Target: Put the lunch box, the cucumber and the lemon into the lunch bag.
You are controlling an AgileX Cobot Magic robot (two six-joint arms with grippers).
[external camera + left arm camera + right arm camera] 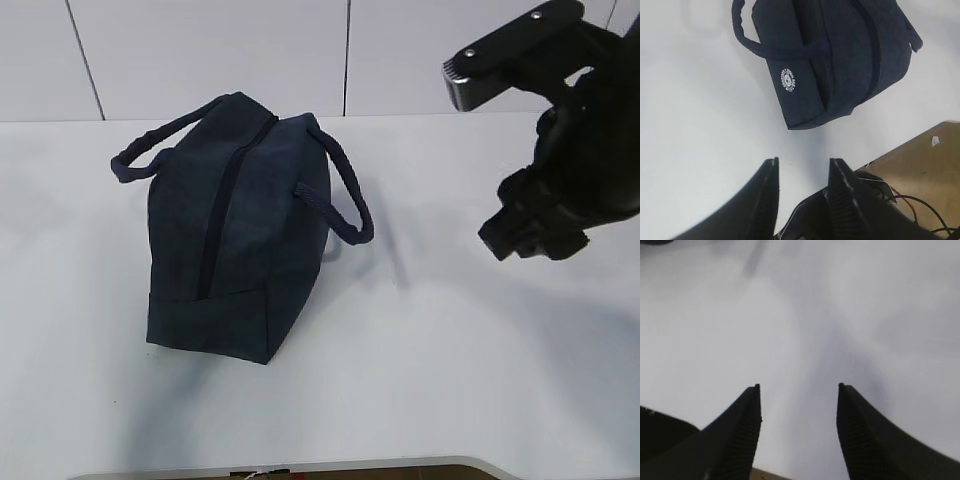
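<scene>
The left gripper [802, 167] stands with its two dark ribbed fingers [767, 192] parted and nothing between them, hanging over bare white table [700, 115] near the table's front edge, where a brown surface with loose wires [920, 205] shows beyond the edge. The right gripper [799, 390] is likewise spread wide and empty, its fingers [747, 420] framing only plain white tabletop; in the exterior view the right arm [570, 160] is raised above the table's right side, well apart from the bag. Outward from the left gripper, a little way ahead of its fingertips, lies the lunch bag [835, 60], the only one of the task's things in sight. It is dark navy fabric, a soft boxy shape with a flat end panel facing the exterior camera, and it sits left of the table's middle [240, 230]. A dark zipper line [228, 200] runs along its top from end to end and looks drawn closed, so none of the inside shows. Two loop handles of the same navy cloth stand out from it: one [150, 150] arcs off to the left side, the other [345, 195] hangs down the right flank. In the left wrist view a small round white logo [788, 80] is printed on one side panel, close to a lower corner. The bag casts a soft shadow on the white surface to its right.
</scene>
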